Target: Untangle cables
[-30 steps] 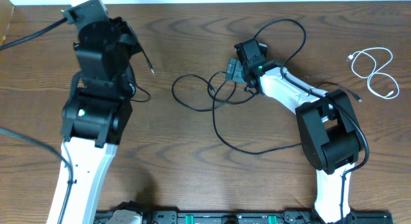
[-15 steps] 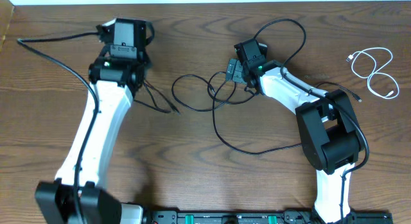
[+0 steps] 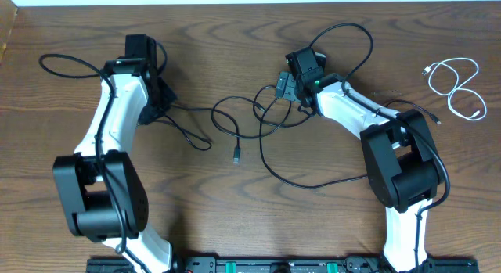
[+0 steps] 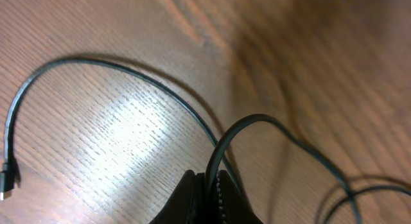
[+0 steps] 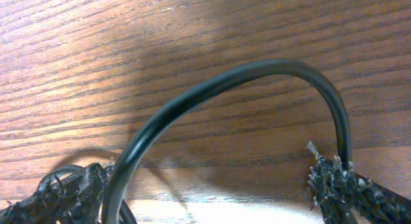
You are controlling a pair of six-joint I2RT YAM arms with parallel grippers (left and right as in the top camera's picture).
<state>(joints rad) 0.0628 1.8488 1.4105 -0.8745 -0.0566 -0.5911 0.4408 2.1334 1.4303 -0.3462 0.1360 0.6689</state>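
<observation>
Pulled leftward, one black cable (image 4: 257,117) trails loosely from the left end effector (image 4: 213,185).

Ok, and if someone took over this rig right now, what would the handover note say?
Left gripper: shut on a black cable, out on the left side of the table.
Right gripper: open, with a black loop arching between its fingers, at the tangle.
White cable: at the far right, coiled by itself.
Done: white cable is apart from the others.
Left: the black cables cross mid-table; draw them apart.
</observation>
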